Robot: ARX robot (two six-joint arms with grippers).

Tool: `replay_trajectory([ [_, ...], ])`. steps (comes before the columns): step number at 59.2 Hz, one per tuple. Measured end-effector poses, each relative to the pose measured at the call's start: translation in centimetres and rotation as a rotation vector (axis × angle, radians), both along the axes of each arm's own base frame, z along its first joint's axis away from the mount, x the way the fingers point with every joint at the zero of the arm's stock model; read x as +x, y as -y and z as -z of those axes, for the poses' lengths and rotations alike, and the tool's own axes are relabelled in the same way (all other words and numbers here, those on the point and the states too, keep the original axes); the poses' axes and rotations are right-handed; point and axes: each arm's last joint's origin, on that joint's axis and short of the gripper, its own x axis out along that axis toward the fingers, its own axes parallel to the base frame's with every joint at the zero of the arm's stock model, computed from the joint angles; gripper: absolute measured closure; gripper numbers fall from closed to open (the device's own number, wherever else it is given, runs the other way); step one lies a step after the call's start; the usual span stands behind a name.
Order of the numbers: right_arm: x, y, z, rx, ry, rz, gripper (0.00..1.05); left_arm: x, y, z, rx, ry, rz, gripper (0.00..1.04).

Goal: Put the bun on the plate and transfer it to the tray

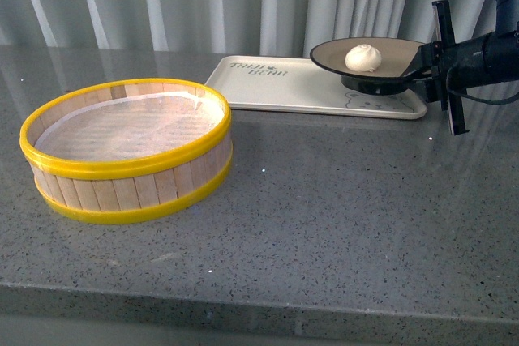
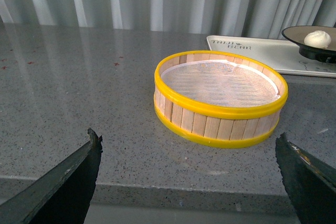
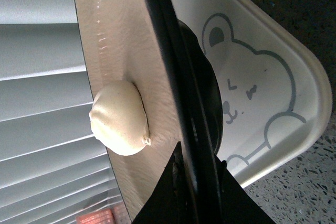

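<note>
The cream-white bun (image 1: pixel 363 57) sits in the middle of the beige plate (image 1: pixel 389 53), which has a black rim and underside. My right gripper (image 1: pixel 425 61) is shut on the plate's right rim and holds it over the right end of the cream tray (image 1: pixel 280 85), the black base at or just above the tray's surface. In the right wrist view the bun (image 3: pixel 119 117) rests on the plate (image 3: pixel 134 51), the black rim pinched in my right gripper (image 3: pixel 191 174), above the tray's bear drawing (image 3: pixel 257 93). My left gripper (image 2: pixel 189 145) is open over the counter's near edge, holding nothing.
A yellow-rimmed wooden steamer basket (image 1: pixel 130 147) with a white liner stands on the grey speckled counter (image 1: pixel 340 200) at the left; the left wrist view also shows the basket (image 2: pixel 220 98) ahead. Pale curtains hang behind the counter.
</note>
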Motion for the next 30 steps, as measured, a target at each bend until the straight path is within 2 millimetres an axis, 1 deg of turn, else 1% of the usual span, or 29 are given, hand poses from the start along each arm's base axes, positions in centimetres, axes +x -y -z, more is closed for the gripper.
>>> replay_trajectory([
  [13,0.10,-0.48,0.48,0.000,-0.009,-0.011,1.02,0.00,0.00,0.00,0.000,0.000,0.000,0.07],
  [27,0.10,-0.60,0.51,-0.008,-0.006,-0.017,1.02,0.00,0.00,0.00,0.000,0.000,0.000,0.07],
  [30,0.13,-0.60,0.83,-0.011,-0.011,-0.018,1.02,0.00,0.00,0.00,0.000,0.000,0.000,0.07],
])
